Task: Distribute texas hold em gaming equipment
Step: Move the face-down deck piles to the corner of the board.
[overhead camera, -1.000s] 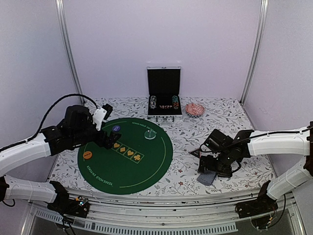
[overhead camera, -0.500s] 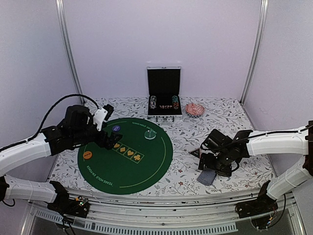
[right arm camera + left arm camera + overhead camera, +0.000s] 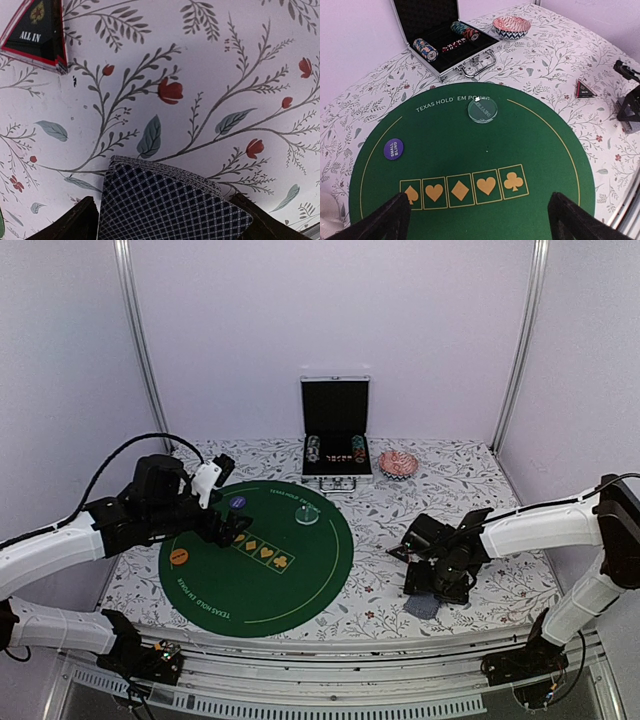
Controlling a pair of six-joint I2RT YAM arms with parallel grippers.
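Observation:
A deck of cards (image 3: pixel 170 205) with blue-checked backs lies on the floral tablecloth at the right (image 3: pixel 422 605). My right gripper (image 3: pixel 162 222) is low over it, open, one finger on each side of the deck. A black triangular "ALL IN" marker (image 3: pixel 37 30) lies just beyond it. On the green mat (image 3: pixel 300 580) sit a purple small-blind disc (image 3: pixel 393 148), a clear disc (image 3: pixel 482 109) and an orange disc (image 3: pixel 179 557). My left gripper (image 3: pixel 480 220) hovers open above the mat's row of suit symbols, holding nothing.
An open silver case (image 3: pixel 336 453) with rolls of chips stands at the back of the table. A patterned bowl (image 3: pixel 397 463) sits to its right. White walls with metal posts close in the table on three sides.
My right gripper has settled lower over the deck, its fingers drawing in slightly. The left arm has barely moved.

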